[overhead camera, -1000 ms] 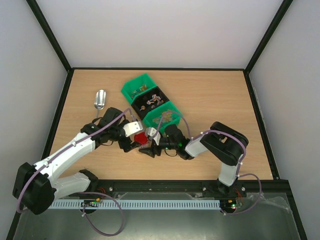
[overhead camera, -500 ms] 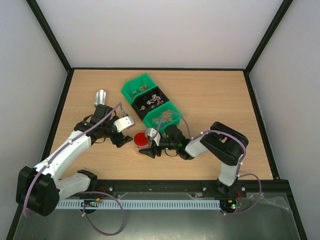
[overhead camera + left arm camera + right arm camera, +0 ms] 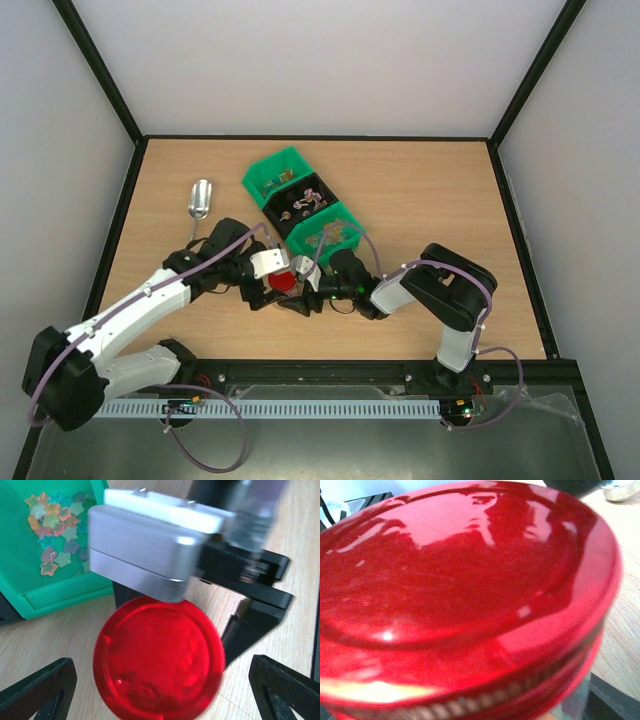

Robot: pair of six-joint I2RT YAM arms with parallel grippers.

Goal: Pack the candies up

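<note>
The candies (image 3: 52, 535) lie in the bin (image 3: 60, 599) just behind the jar (image 3: 159, 662), the scoop (image 3: 200, 200) well off to the left

The red lid (image 3: 470, 580) is cut off by the right wrist view's left and bottom edges; one finger of the right gripper (image 3: 296, 298) shows beside it at the lower right. From above, the candies (image 3: 325, 238) are too small to be told apart.

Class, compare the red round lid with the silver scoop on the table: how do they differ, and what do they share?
Colour: the lid is red, the scoop silver. Shape: the lid is a round disc; the scoop is long, with a thin handle. Place: the lid sits beside the green bin of candies; the scoop lies apart at the table's left. Both are shiny.
</note>
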